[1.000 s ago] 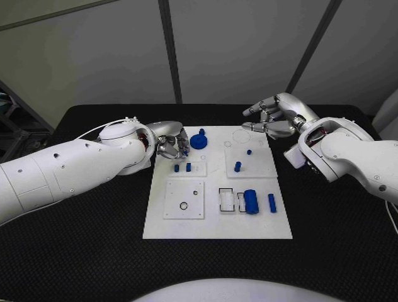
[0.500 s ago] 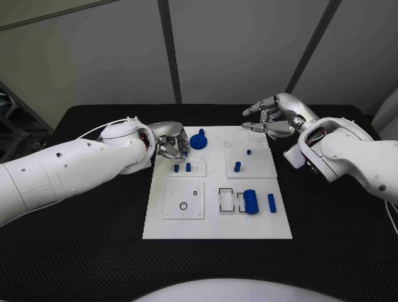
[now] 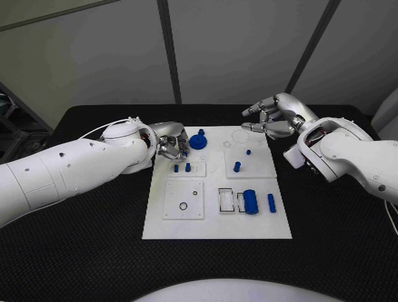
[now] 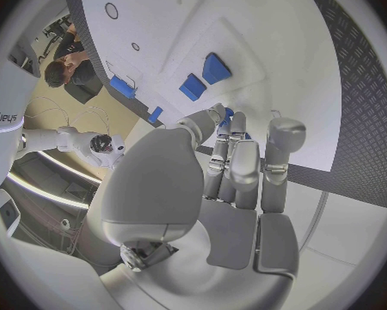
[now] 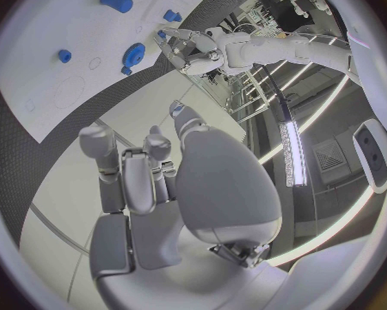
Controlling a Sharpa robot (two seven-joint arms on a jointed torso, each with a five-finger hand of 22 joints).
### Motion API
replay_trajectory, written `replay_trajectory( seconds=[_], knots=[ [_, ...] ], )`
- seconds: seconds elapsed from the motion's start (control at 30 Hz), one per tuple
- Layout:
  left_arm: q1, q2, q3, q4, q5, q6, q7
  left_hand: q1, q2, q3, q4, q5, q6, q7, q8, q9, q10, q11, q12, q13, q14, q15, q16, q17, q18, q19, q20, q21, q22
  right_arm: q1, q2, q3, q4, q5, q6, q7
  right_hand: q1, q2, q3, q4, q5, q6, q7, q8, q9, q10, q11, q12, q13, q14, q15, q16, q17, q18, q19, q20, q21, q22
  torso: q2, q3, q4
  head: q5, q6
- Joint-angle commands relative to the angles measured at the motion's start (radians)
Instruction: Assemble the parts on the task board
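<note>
The left hand [image 3: 170, 146] – fingers curled, holding a small blue part – sits beside the blue round part [image 3: 199, 141] on the task board [image 3: 217, 223]; the right hand [image 3: 273, 119] waits empty – letting go of the small blue part looks next.

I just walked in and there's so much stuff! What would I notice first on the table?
First, the two big white arms reaching in from both sides, their silver hands at the far end of the white task board. The left hand has its fingers curled right beside a round blue part, and the right hand hovers over the board's far right corner. Nearer the robot, a fat blue cylinder lies on the board.
</note>
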Motion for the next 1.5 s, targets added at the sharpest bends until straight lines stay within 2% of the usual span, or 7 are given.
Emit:
replay_trajectory(
  seconds=[0.03,0.33,0.57,1.13,1.3,1.47,1.5],
  knots=[
    [0.000,0.004,0.000,-0.004,-0.015,0.015,-0.004,-0.006,-0.002,0.005,0.000,-0.004,0.007,-0.002,-0.003,0.001,0.006,0.002,-0.004,0.002,-0.006,0.002,-0.003,0.001,0.004,0.005,0.001,0.002,0.001,0.001,0.000,0.001,0.002,0.002,0.004,0.004,0.002,0.005,0.006,0.001,0.004,-0.002,0.001,0.004,0.000,0.000,-0.003,0.001,0.001,0.032,-0.007,-0.007,0.001,0.013,0.000,-0.001,-0.005,-0.001,0.000,-0.0004,0.0002,-0.001,0.000],
    [0.000,0.003,0.000,-0.002,-0.016,0.029,-0.001,-0.016,-0.012,0.001,-0.002,-0.007,0.005,0.000,-0.010,0.000,0.006,0.004,-0.011,0.002,-0.006,0.004,-0.003,-0.002,0.005,0.003,0.002,0.001,0.002,0.001,0.001,0.001,0.001,0.002,0.004,0.004,0.002,0.005,0.006,0.001,0.004,-0.002,0.001,0.004,0.000,0.000,-0.003,0.001,0.001,0.032,-0.007,-0.007,0.001,0.013,0.000,-0.001,-0.005,-0.001,0.000,-0.0006,0.0010,-0.001,-0.002],
    [0.000,-0.001,0.000,0.000,-0.016,0.023,-0.002,-0.035,-0.040,0.005,-0.007,-0.003,-0.075,0.011,-0.070,-0.008,-0.022,0.016,-0.047,-0.002,-0.017,0.014,-0.010,-0.025,0.008,-0.012,0.007,-0.020,-0.006,0.001,0.000,0.001,-0.001,0.002,0.003,0.003,0.004,0.004,0.008,0.000,0.006,-0.001,0.001,0.005,0.000,-0.002,-0.004,-0.001,-0.004,0.032,-0.008,-0.010,-0.002,0.013,0.001,-0.002,-0.008,-0.005,0.000,-0.0005,0.0007,0.000,-0.003],
    [-0.001,-0.008,0.000,0.005,-0.016,0.006,-0.008,-0.042,-0.051,0.013,-0.011,-0.003,-0.113,0.018,-0.103,-0.007,-0.046,0.026,-0.078,-0.001,-0.026,0.022,-0.012,-0.043,0.011,-0.019,0.014,-0.029,-0.006,0.001,-0.001,0.001,-0.007,-0.003,0.009,-0.005,0.004,0.002,0.008,0.000,0.006,-0.003,0.001,0.006,0.000,-0.013,-0.004,-0.015,-0.020,0.031,-0.008,-0.013,-0.006,0.015,-0.003,-0.002,-0.013,-0.012,0.000,-0.0004,0.0006,0.001,-0.003],
    [-0.001,-0.017,0.000,0.010,-0.016,-0.002,-0.009,-0.044,-0.056,0.012,-0.012,-0.003,-0.122,0.018,-0.112,-0.007,-0.055,0.029,-0.086,-0.002,-0.031,0.024,-0.016,-0.055,0.012,-0.022,0.016,-0.036,-0.008,0.001,-0.002,0.001,-0.017,-0.059,0.045,-0.041,0.011,0.000,0.030,0.014,0.001,-0.002,-0.001,0.013,0.000,-0.200,-0.007,-0.298,-0.302,0.017,-0.011,-0.066,-0.069,0.024,-0.029,-0.005,-0.055,-0.065,0.000,-0.0011,0.0005,0.002,-0.002],
    [-0.001,-0.042,0.001,0.025,-0.007,-0.027,-0.005,-0.057,-0.071,-0.008,-0.010,0.000,-0.136,0.011,-0.126,-0.006,-0.085,0.038,-0.103,-0.001,-0.046,0.032,-0.029,-0.093,0.015,-0.034,0.022,-0.058,-0.021,0.001,-0.007,0.001,-0.033,-0.182,0.113,-0.093,0.042,-0.014,0.086,0.023,-0.007,0.036,0.002,0.027,0.002,-0.233,0.004,-0.562,-0.517,0.021,-0.007,-0.097,-0.102,0.019,0.000,-0.005,-0.045,-0.045,-0.001,-0.0022,0.0016,0.002,-0.002],
    [-0.001,-0.048,0.004,0.029,-0.005,-0.035,-0.002,-0.058,-0.074,-0.017,-0.010,0.002,-0.136,0.011,-0.128,-0.005,-0.093,0.040,-0.106,-0.001,-0.050,0.034,-0.033,-0.102,0.016,-0.036,0.024,-0.063,-0.023,0.001,-0.009,0.001,-0.036,-0.216,0.128,-0.104,0.049,-0.023,0.112,0.025,-0.011,0.044,0.003,0.023,-0.002,-0.164,0.008,-0.657,-0.615,0.029,-0.007,-0.090,-0.095,0.012,0.017,0.003,-0.031,-0.027,-0.002,-0.0022,0.0017,0.002,-0.001]
  ],
)
